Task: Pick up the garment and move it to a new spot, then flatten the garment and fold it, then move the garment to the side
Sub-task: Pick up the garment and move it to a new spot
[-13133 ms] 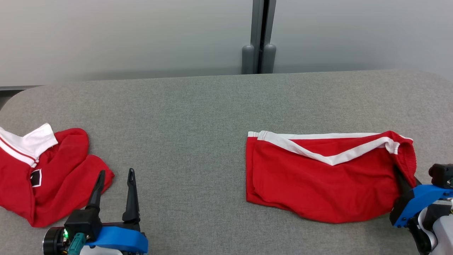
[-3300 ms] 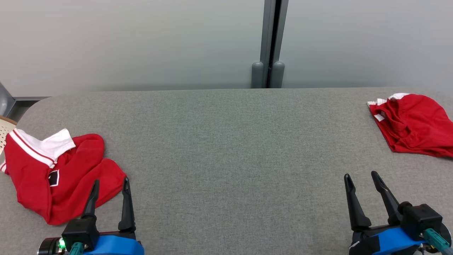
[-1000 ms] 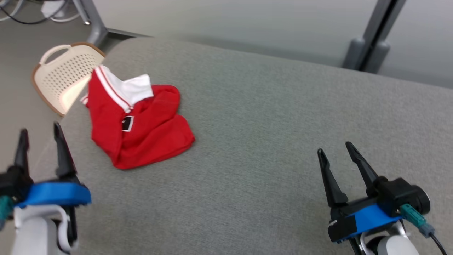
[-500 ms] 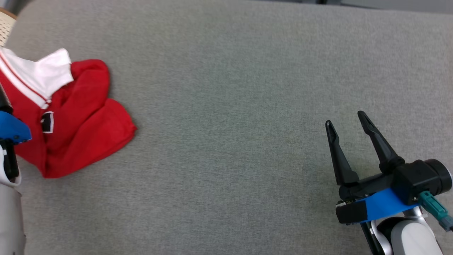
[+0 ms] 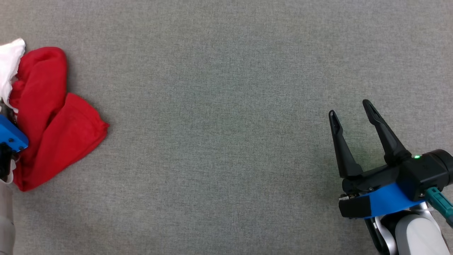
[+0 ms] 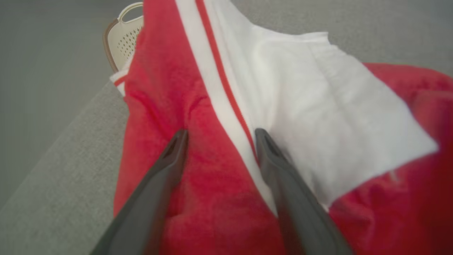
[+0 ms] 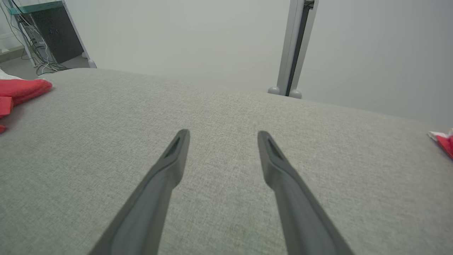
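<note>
In the head view the red shirt (image 5: 53, 120) runs off the left edge, with most of its white collar (image 5: 9, 67) cut away. The left arm is cut there too, at its blue mount (image 5: 10, 136), which covers part of the cloth. The pale right forearm (image 5: 417, 233) leaves by the bottom edge.

The left wrist view is soft with blur. The shirt spills past its top, right and bottom edges. The left pincer (image 6: 217, 136) touches the cloth. A cream basket (image 6: 122, 35) is half hidden behind the shirt.

In the right wrist view a scrap of red-and-white cloth (image 7: 444, 141) is cut by the right edge, too little to name.
</note>
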You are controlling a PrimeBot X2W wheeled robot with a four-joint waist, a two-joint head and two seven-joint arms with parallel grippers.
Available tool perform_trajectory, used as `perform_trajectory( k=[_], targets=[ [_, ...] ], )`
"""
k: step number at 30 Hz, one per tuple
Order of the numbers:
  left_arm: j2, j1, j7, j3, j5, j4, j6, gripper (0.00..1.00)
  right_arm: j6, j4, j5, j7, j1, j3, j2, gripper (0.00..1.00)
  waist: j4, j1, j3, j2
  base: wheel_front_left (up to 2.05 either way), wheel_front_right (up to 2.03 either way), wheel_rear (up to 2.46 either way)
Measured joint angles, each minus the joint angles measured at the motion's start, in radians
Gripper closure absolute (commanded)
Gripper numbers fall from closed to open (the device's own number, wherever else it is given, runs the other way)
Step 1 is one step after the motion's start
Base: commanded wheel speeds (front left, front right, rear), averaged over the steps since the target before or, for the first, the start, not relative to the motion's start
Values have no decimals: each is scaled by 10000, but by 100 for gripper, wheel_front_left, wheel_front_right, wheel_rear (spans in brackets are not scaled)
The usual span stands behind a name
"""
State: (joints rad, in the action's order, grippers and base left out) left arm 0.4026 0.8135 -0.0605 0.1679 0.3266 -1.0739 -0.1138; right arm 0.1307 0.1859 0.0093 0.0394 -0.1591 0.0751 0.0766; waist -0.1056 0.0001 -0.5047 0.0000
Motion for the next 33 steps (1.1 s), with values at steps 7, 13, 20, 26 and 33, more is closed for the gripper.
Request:
perform_trajectory(
  k=[7, 13, 20, 26, 33],
  targets=[
    [132, 334, -1225, -240, 416, -742, -104, 64, 0, -132, 0, 2, -105, 130, -2, 0, 92, -2, 195, 0, 0, 0, 0],
    [192, 260, -965, -537, 537, -836, -107, 100, -2, -351, 38, 102, -101, 100, -10, 0, 226, -2, 503, 0, 0, 0, 0],
    [539, 120, 476, -1127, 382, -297, -159, 100, 0, -949, 282, 414, 28, 174, -104, 0, 473, -2, 1356, 0, 0, 0, 0],
    [809, 410, 1820, -1636, -119, 479, -159, 100, 0, -1404, 460, 694, 299, 219, -192, 0, 768, -2, 2202, 0, 0, 0, 0],
    [734, 1058, 2644, -2422, -499, 2387, -159, 100, 0, -1768, 719, 951, 601, 203, -240, 0, 1442, -3, 2924, 0, 0, 0, 0]
  ],
)
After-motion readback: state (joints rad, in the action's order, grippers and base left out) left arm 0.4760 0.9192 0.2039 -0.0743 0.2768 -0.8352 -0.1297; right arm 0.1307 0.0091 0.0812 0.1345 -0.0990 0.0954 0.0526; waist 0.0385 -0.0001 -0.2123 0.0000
